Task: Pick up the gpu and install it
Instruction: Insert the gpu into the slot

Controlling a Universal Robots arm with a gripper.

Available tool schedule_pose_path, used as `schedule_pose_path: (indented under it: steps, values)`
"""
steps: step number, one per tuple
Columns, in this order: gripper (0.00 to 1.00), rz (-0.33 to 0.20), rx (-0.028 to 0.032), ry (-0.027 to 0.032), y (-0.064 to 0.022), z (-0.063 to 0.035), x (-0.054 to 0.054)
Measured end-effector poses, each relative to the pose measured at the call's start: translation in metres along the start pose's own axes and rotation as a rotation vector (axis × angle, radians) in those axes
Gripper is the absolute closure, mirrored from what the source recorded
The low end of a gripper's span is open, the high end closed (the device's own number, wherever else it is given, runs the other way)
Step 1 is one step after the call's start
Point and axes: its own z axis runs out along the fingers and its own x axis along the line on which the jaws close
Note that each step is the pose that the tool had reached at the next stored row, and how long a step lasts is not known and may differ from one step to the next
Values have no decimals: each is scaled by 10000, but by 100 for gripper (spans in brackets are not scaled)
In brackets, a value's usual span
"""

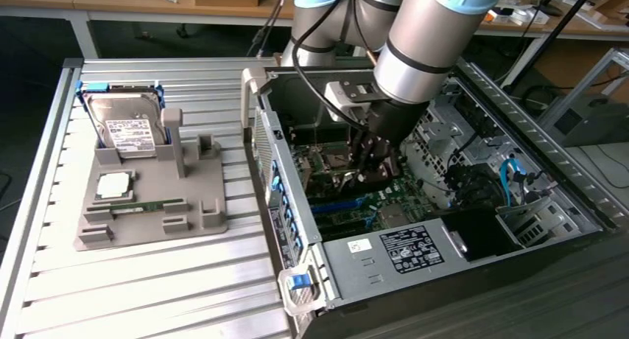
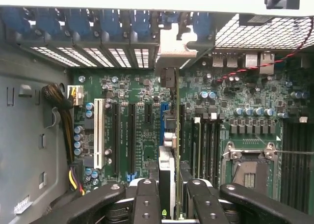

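Note:
My gripper point(image 1: 373, 162) reaches down into the open computer case point(image 1: 294, 144), low over the green motherboard point(image 1: 393, 199). In the wrist view the gpu point(image 2: 168, 135) stands on edge between the two black fingers point(image 2: 147, 199), and the gripper point(image 2: 172, 204) is shut on it. The card runs along the blue expansion slot point(image 2: 162, 117). Its silvery end bracket point(image 2: 171, 43) lies against the row of rear slot openings. Whether the card sits in the slot I cannot tell.
A grey holder point(image 1: 197, 199) on the slatted table at the exterior view's left carries a hard drive point(image 1: 128, 129), a green RAM stick point(image 1: 147, 205) and a square chip point(image 1: 113, 183). Inside the case are the power supply point(image 1: 413, 247), a CPU socket point(image 2: 250, 167) and cable bundles point(image 2: 61, 111).

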Motion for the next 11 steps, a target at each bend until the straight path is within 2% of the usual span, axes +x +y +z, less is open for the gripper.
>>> schedule_pose_path:
  steps: [7, 11]
  values:
    - [73, 1, -1, 55, 45, 49, 10]
    - [73, 2, 0, 60, 64, 89, 11]
